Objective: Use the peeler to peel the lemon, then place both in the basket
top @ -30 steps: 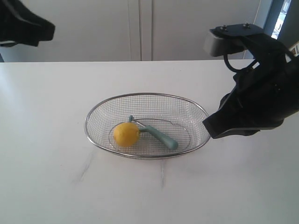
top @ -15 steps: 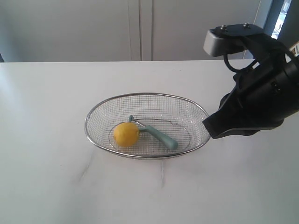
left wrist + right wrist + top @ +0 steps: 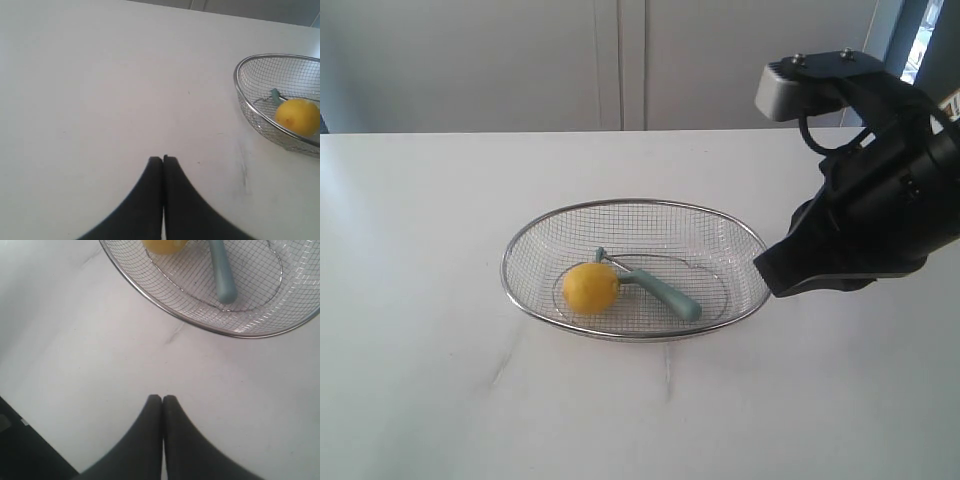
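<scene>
Wire basket (image 3: pixel 635 205) mid-desk (image 3: pixel 420 250), lemon (image 3: pixel 590 288) inside toward its 8 o'clock, peeler (image 3: pixel 660 290) lying against the lemon, handle pointing to 4 o'clock, left claw (image 3: pixel 163 159) closed, empty, over the desk, right claw (image 3: pixel 163 398) closed, empty, at the basket's 3 o'clock.

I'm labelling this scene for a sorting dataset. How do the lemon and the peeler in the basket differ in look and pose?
The lemon is yellow; the peeler is pale teal. The lemon is round, the peeler slim and long. The lemon sits as a compact ball, while the peeler lies flat with its head end by the lemon. Both rest inside the basket.
</scene>
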Tool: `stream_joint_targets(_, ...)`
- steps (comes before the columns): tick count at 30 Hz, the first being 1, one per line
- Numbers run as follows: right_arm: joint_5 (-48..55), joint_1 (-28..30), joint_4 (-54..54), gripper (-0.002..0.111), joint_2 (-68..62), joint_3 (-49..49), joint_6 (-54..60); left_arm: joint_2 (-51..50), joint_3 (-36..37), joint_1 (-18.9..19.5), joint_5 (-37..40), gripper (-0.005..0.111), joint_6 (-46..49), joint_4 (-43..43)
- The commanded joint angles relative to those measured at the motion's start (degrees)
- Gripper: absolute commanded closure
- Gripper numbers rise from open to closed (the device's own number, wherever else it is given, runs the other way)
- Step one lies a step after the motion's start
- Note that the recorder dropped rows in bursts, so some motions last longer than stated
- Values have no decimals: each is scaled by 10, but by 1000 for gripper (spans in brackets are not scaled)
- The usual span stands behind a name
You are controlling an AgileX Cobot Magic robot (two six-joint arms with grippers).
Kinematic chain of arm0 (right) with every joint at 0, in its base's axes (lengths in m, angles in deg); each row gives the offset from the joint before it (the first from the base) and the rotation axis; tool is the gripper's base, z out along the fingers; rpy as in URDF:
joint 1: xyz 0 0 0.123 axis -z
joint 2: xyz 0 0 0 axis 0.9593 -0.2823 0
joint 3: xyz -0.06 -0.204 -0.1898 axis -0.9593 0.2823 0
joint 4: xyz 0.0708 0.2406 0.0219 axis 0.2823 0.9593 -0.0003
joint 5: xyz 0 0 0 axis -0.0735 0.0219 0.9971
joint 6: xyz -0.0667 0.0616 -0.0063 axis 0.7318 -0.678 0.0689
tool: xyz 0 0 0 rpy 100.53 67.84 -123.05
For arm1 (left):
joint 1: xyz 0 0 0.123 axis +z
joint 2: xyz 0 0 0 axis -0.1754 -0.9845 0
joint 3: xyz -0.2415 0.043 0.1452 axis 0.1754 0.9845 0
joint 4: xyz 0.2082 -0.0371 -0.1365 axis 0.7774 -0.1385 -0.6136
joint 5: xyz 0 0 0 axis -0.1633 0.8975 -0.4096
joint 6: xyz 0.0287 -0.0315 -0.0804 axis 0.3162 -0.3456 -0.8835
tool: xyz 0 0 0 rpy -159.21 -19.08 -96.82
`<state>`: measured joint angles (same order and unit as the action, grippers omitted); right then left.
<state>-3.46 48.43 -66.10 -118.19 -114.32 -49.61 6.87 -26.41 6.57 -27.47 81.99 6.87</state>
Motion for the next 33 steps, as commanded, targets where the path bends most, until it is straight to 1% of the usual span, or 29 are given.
stream_joint_targets(1,-3,-1,4,108,5,3,0,65,35,23,-1,107,3,-9)
stream_joint_targets(4,-3,-1,4,108,5,3,0,118,57,35,0,107,3,-9)
stream_joint_targets(5,-3,-1,4,108,5,3,0,152,64,36,3,107,3,-9)
stream_joint_targets(6,-3,-1,4,108,5,3,0,160,64,36,3,107,3,-9)
stream_joint_targets(10,-1,-1,3,108,5,4,0,160,64,36,21,107,5,-9)
stream_joint_targets(18,-2,-1,3,108,5,4,0,160,64,35,29,107,7,1)
stream_joint_targets(20,-2,-1,3,108,5,4,0,160,64,35,43,107,7,36)
stream_joint_targets(22,-2,-1,3,108,5,4,0,160,64,35,75,107,-13,93)
stream_joint_targets(24,-2,-1,3,108,5,4,0,160,64,36,82,107,-30,138)
stream_joint_targets(31,-2,-1,3,108,5,4,0,160,64,36,78,107,-53,162)
stream_joint_targets(33,-2,-1,3,108,5,4,0,160,64,36,78,107,-87,191)
